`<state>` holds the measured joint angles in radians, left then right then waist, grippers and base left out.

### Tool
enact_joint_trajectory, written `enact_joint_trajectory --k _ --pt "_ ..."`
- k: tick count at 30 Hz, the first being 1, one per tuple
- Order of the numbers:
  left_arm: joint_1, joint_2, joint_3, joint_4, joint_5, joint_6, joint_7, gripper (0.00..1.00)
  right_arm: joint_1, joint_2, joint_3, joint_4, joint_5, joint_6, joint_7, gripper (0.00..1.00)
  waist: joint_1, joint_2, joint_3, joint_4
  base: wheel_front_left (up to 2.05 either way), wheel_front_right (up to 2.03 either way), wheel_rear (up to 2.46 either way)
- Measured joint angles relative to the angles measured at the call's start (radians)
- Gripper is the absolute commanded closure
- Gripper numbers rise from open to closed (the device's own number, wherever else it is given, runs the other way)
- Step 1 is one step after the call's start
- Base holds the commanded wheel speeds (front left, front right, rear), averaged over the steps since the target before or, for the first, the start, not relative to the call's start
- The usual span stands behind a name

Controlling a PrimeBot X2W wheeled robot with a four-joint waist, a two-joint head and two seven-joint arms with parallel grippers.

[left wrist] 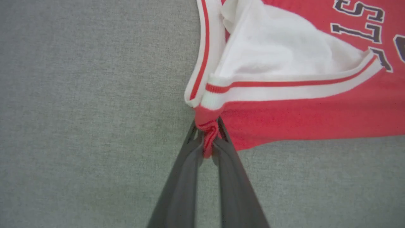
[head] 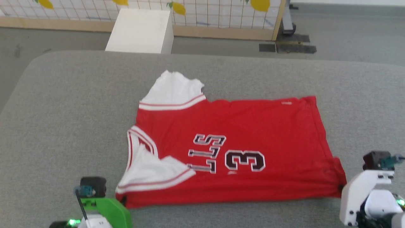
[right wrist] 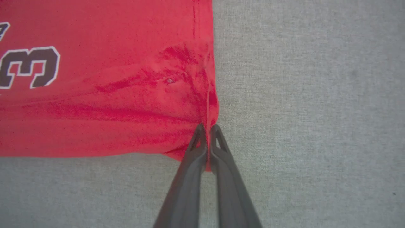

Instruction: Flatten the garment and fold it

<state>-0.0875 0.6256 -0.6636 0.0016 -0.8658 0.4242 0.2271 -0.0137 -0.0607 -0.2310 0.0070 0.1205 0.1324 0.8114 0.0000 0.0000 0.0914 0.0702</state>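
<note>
- Red soft cloth: the garment lies nearly flat on the grey padded surface. It is turned sideways to the robot, collar end toward its left and hem toward its right, chest graphic facing up.
- Sleeves: the far white sleeve spreads away from the robot. The near white sleeve is folded in over the chest, its striped trim touching the lettering.
- Left gripper: clenched on a bunched tuck of red cloth at the near shoulder corner, just below the striped trim.
- Right gripper: clenched on the near hem corner, with creases running from the pinch into the body of the shirt.
- Step in hand (a judgement): with both near corners taken, the near long edge is apparently being drawn taut and laid flat, about to be let go.
- Doing it well: lower both corners together and level, draw them gently apart so the edge between them runs straight, and keep the pull light so the far half does not drag.
- Caution: each pinch takes only a little cloth near the fingertips, so a sharp tug could pull it free. The folded-in sleeve may also shift as the edge is laid down.
- Surroundings: a white box and a lemon-printed lattice panel stand beyond the surface, well apart from the work.
</note>
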Motion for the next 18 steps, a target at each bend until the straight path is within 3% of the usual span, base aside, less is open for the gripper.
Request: enact_joint_trajectory --k 10,11,12,18 --pt "0.04 -0.027 -0.015 0.063 -0.042 -0.025 -0.013 1.0 0.058 0.002 -0.002 0.046 0.024 0.0 -0.022 1.0 0.0 0.0 -0.006 -0.002 0.0 0.0 0.0" --pt "0.04 -0.033 -0.016 0.076 -0.042 -0.031 -0.021 0.34 0.057 0.002 0.002 0.056 0.024 0.0 -0.041 0.5 0.0 0.0 -0.006 -0.002 0.0 0.0 0.0" --pt "0.039 -0.037 -0.018 0.088 -0.041 -0.037 -0.028 0.0 0.055 0.002 0.003 0.064 0.024 0.0 -0.064 0.0 0.0 0.0 -0.007 -0.001 0.0 0.0 0.0" --pt "0.037 -0.065 0.016 0.105 -0.04 -0.065 -0.137 0.0 0.024 -0.011 0.011 0.077 0.025 0.0 -0.198 0.0 0.0 0.0 -0.024 0.002 0.0 0.0 0.0"
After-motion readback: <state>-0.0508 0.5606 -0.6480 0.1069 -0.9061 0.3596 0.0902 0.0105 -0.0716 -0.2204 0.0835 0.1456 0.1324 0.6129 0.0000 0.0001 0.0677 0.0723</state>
